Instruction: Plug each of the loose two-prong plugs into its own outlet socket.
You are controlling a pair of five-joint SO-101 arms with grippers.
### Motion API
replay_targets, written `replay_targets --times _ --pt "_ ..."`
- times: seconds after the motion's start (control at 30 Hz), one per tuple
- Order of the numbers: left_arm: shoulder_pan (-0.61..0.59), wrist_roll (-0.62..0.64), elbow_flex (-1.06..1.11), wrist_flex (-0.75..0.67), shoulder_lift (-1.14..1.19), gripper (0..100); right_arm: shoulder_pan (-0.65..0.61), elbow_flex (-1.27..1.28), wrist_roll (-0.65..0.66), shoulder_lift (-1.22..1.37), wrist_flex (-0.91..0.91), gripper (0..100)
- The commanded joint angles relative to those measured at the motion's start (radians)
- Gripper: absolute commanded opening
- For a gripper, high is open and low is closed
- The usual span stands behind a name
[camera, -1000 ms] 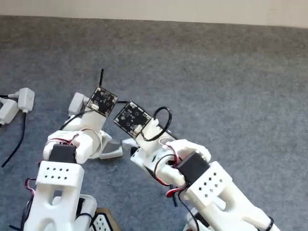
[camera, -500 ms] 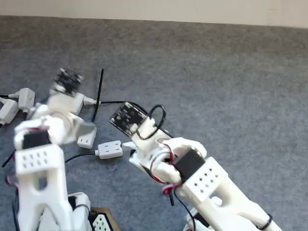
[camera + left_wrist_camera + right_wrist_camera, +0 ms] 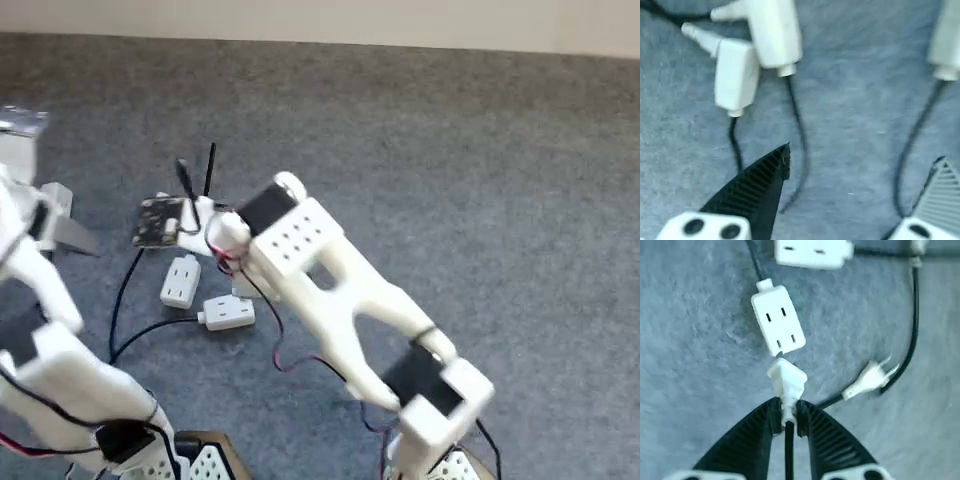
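The light, hard-shelled plug (image 3: 786,380) is judged slippery and best gripped on its body, not its neck. It is pinched at the neck by the right claw (image 3: 787,412), nose at the socket (image 3: 778,324), twelve o'clock off the fingertips. The left claw (image 3: 862,156) is held wide open, empty.

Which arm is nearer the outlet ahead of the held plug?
Right: the right gripper holds a plug just short of that outlet; the left gripper hovers over other plugs elsewhere.
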Motion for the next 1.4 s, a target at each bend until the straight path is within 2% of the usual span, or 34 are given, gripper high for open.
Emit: replay_targets --times 0.0,0.2,0.37,0.6,0.93,1.37 --pt "-0.099 -0.069 -0.355 0.080 0.203 41 0.016 -0.297 0.276 0.139 0.079 0.8" --pt "-0.145 -0.103 -0.591 0.147 0.389 41 0.016 -0.329 0.563 0.214 0.081 0.8" --pt "-0.163 -0.103 -0.710 0.170 0.466 41 0.018 -0.329 0.669 0.223 0.081 0.8" --pt "-0.166 -0.103 -0.737 0.170 0.486 41 0.008 -0.323 0.681 0.225 0.064 0.8" --pt "-0.180 -0.127 -0.736 0.169 0.487 41 -0.039 -0.139 0.677 0.223 -0.070 0.8" --pt "-0.193 -0.129 -0.739 0.167 0.487 41 -0.058 -0.120 0.684 0.222 -0.061 0.8"
